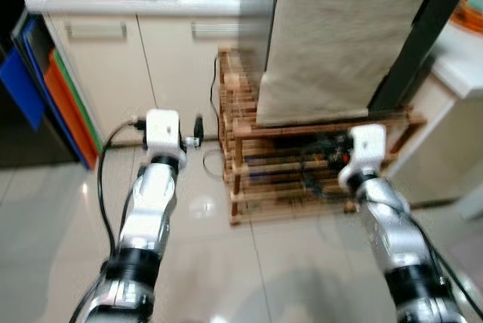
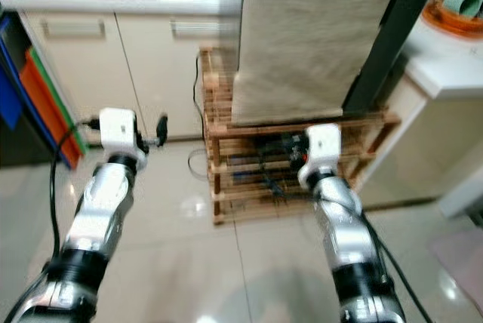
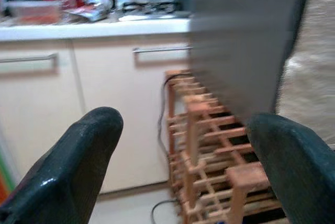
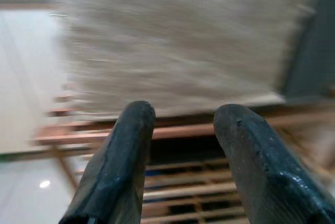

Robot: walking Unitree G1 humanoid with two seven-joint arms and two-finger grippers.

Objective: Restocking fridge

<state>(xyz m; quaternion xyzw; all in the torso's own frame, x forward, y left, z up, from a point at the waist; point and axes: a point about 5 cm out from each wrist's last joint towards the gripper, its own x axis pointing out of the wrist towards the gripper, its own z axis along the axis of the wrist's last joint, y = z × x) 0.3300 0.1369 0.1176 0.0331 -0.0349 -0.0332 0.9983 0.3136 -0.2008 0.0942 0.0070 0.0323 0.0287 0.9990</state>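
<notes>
Fridge (image 1: 343,36), cloth-draped, was judged heavy and stiff; both end effectors, left (image 3: 183,150) and right (image 4: 183,145), were held open, empty.

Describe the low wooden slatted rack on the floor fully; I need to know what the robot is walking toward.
The low wooden slatted rack looks like light reddish-brown timber, built of thin posts and rails in several open tiers. It stands upright on the pale tiled floor, beside the cream cabinet doors. A beige fabric-covered block rests on its top. Small blue items, too blurred to identify, sit on its middle shelves.
</notes>
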